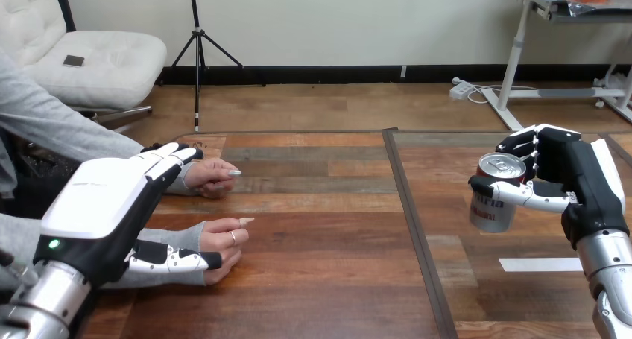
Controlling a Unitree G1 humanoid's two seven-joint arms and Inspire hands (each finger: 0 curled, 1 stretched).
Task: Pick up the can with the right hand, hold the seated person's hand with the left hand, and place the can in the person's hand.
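A silver can point(495, 197) with red print is at the right of the table, slightly tilted, with my right hand point(577, 179) shut round it, thumb across its front. At the left the person's two hands rest on the table, one farther point(215, 176) and one nearer point(226, 242). My left hand point(100, 208) hovers over the person's nearer forearm. Its fingers point(170, 159) are straight and reach to the farther wrist. Its thumb point(175, 260) lies straight along the nearer wrist and is not curled round it.
A dark seam point(414, 227) runs front to back through the wooden table point(320, 279) between the person's hands and the can. A white strip of tape point(540, 264) lies on the table in front of my right hand.
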